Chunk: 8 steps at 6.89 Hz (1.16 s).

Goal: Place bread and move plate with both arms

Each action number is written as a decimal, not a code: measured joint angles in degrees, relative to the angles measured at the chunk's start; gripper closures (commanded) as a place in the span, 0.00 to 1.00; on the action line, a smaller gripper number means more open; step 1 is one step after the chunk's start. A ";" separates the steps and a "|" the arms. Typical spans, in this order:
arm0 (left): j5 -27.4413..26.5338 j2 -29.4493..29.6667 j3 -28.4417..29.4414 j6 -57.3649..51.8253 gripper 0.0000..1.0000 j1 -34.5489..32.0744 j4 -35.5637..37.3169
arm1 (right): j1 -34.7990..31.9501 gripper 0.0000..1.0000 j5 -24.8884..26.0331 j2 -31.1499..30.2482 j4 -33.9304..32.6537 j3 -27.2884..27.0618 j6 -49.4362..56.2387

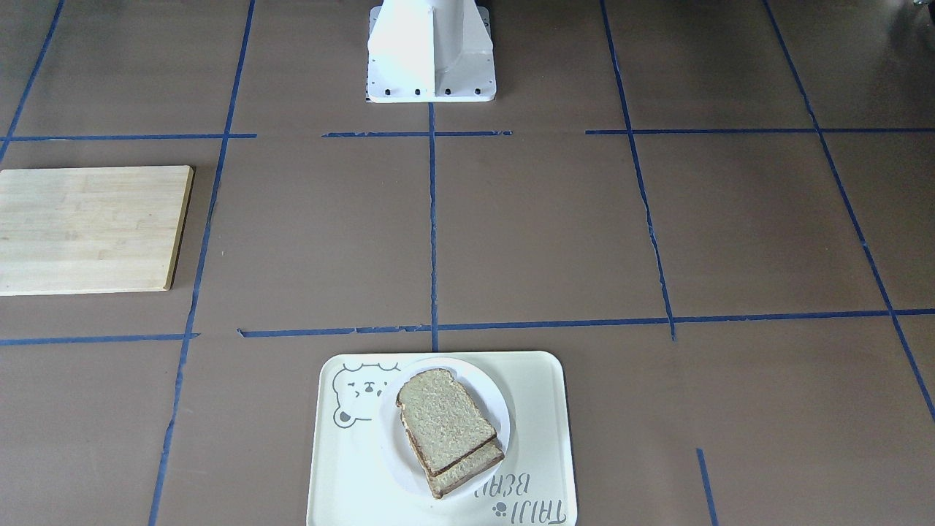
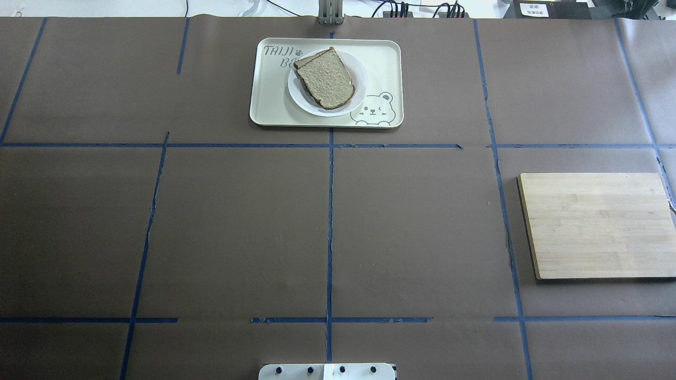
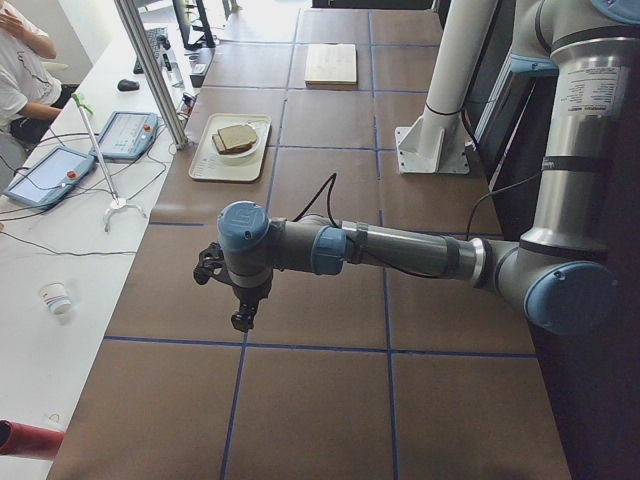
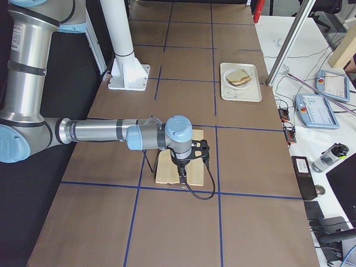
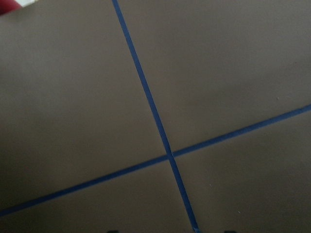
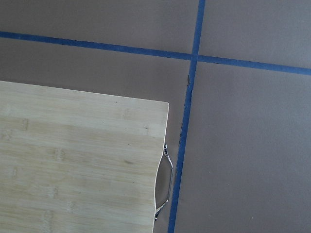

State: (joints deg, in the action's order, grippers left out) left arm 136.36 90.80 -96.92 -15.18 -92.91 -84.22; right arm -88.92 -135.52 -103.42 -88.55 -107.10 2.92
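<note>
The bread [image 1: 444, 420] is a plain brown slice lying on top of a second slice on the white plate [image 1: 491, 398], which sits on the cream bear tray [image 1: 343, 475]. The overhead view shows the same bread [image 2: 325, 78], plate [image 2: 302, 99] and tray [image 2: 269, 103] at the table's far middle. My left gripper [image 3: 240, 318] hangs over bare table at the near left end, far from the tray. My right gripper [image 4: 182, 173] hangs over the wooden board [image 4: 167, 169]. Both grippers show only in the side views; the left one is open, but I cannot tell whether the right one is open or shut.
A bamboo cutting board [image 2: 597, 224] with a metal handle [image 6: 165, 182] lies on the robot's right. The white pedestal base [image 1: 431, 51] stands at the near middle. Blue tape lines [image 5: 160, 136] cross the brown table. An operator and pendants are beside the far edge in the left view.
</note>
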 measured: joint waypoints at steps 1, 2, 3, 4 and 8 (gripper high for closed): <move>0.62 -3.13 -1.68 -3.41 0.00 -0.67 2.06 | -0.45 0.00 -0.37 -0.09 -0.97 0.00 1.09; 0.83 -5.38 -2.40 -5.35 0.00 -0.98 2.94 | -0.61 0.00 -0.66 -0.20 -1.36 0.29 1.64; 0.92 -6.38 -2.80 -6.08 0.00 -1.11 4.71 | -0.62 0.00 -0.65 -0.17 -1.48 1.02 1.92; 0.93 -6.64 -3.67 -6.31 0.00 -1.17 7.39 | -0.65 0.00 -0.48 -0.09 -1.52 1.74 2.03; 0.69 -7.04 -5.44 -0.71 0.00 -1.77 9.62 | 1.37 0.00 0.09 0.12 -1.46 2.24 2.41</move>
State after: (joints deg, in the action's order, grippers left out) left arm 137.05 83.76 -102.36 -15.88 -94.68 -74.60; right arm -87.55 -135.43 -103.31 -90.01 -104.85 5.33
